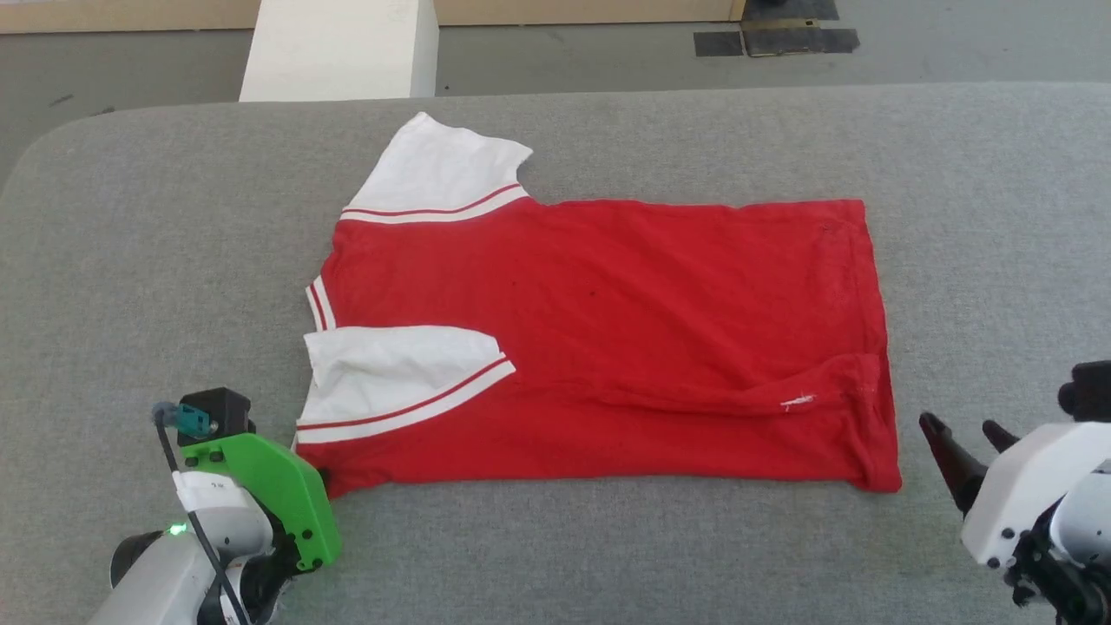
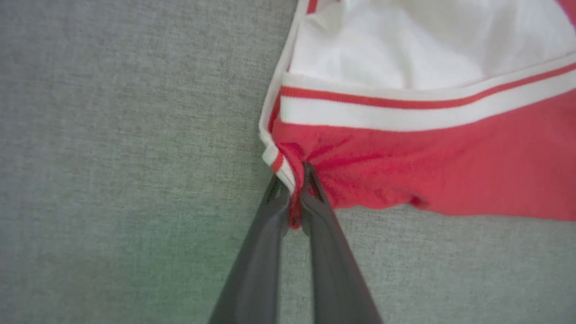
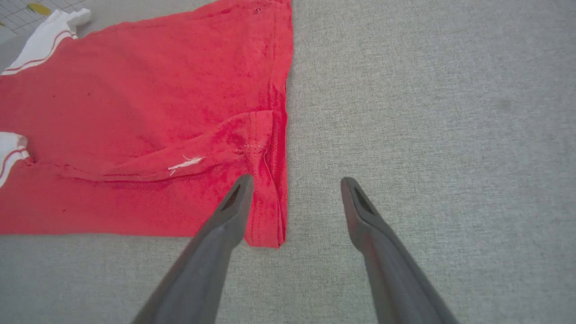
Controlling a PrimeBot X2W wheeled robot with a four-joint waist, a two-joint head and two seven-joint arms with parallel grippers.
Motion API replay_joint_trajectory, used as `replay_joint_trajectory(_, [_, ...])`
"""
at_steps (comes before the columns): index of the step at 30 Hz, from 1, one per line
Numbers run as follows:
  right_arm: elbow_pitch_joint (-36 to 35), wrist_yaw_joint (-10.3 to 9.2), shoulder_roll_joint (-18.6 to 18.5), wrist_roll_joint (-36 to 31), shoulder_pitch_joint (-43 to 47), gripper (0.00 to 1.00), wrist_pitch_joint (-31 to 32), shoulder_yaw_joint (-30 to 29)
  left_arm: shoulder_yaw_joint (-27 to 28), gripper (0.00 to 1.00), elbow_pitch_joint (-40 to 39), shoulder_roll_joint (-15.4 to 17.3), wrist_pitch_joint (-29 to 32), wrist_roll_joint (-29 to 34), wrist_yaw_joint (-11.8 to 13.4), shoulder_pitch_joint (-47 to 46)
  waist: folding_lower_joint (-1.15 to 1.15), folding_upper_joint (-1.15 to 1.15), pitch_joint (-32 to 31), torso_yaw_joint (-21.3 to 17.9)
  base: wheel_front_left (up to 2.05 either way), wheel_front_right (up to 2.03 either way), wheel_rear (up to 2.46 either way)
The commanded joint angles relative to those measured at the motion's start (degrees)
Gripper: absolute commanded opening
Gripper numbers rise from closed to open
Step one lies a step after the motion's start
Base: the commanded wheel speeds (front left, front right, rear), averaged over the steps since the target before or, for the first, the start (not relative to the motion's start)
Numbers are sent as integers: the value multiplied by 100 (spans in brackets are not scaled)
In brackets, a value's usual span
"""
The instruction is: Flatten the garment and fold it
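Grey woven table [image 1: 608, 139] spans the head view; the garment [image 1: 608, 312] lies flat across its middle, plain red side up, neck end toward the robot's left, hem toward its right; near long edge folded over onto the body in a soft ridge. Far sleeve [image 1: 438, 169] spread out white on the table; near sleeve [image 1: 399, 369] folded in over the red. Left gripper [image 2: 292, 180], under a green mount [image 1: 278, 486], sits at the near left corner; fingers pinched together on red cloth and striped trim. Right gripper [image 1: 962, 425] just beside the near hem corner; fingers spread apart, holding nothing; not touching the cloth. Small white thread [image 1: 797, 402] on the fold ridge near the hem.
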Motion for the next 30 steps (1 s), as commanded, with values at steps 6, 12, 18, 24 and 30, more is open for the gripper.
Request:
replay_joint_trajectory(6, [-187,-8,-169,-770,245,100,571,333,247,0,-283,-30,-318,-181,38,339,0,0,19,68,0,0,0])
replay_joint_trajectory(12, [260,-8,-75,-1287,-116,100,764,528,381,0,-898,32,-461,-162,143,399,0,0,225,226,0,0,0])
replay_joint_trajectory(18, [799,-8,-28,-1445,-437,100,687,736,373,0,-1137,30,-466,-146,171,365,0,0,446,356,0,0,0])
replay_joint_trajectory(24, [1169,-8,-164,-1476,-396,100,938,1147,348,0,-1126,-5,-485,-168,173,415,0,0,473,376,0,0,0])
replay_joint_trajectory(30, [1018,-8,-310,-1183,-471,0,1106,1113,403,0,-1127,-41,-552,-238,165,466,0,0,341,321,0,0,0])
